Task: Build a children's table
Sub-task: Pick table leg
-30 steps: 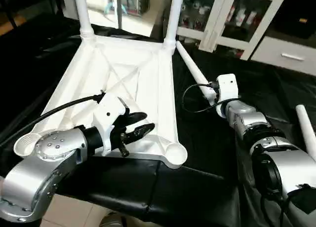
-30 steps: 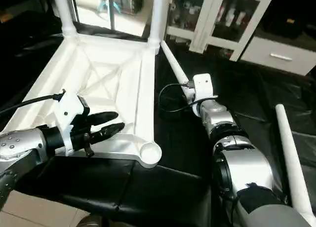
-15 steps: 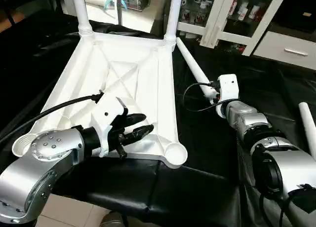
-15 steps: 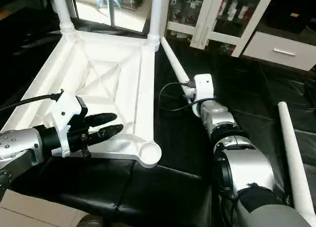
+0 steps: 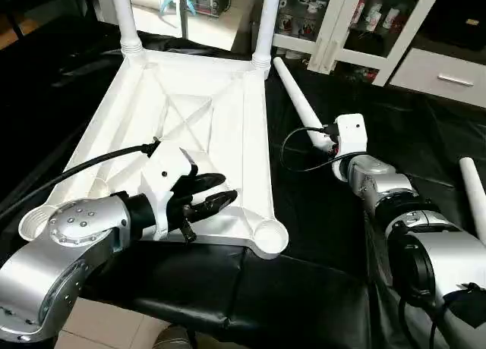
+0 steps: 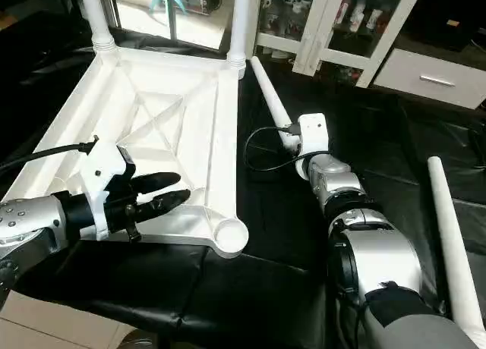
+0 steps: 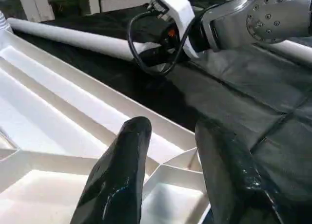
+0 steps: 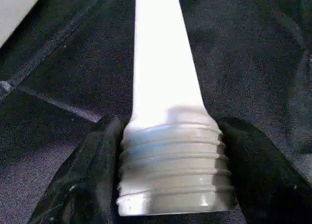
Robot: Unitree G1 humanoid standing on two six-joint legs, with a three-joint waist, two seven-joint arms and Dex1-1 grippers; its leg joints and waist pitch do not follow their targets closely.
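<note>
- The tabletop (image 5: 190,129) lies upside down on a black-covered table (image 5: 319,212), ribbed underside facing up. Two legs (image 5: 124,19) already stand in the far corner sockets; the near right socket (image 5: 267,234) and near left socket are empty.
- The right tool (image 8: 173,185) sits at the threaded end of a loose leg (image 5: 298,102) lying on the cloth just beside the tabletop's right edge. Its fingers (image 8: 90,177) flank the threaded collar on both sides, in contact or very nearly so; I judge it to be clamping on the leg, though a firm hold is not yet certain.
- The left tool (image 5: 205,197) hovers over the near part of the ribbed underside, jaws partly open with nothing between them.
- A fourth leg (image 6: 452,250) lies well apart at the far right.
- Risks: the grip is on the ridged thread at the very end, so the long tapered tube could droop or swing when lifted and slip out.
- The swinging tip could knock the standing leg nearby.
- With the left tool not pressing down, the tabletop may slide when the thread meets the socket.
</note>
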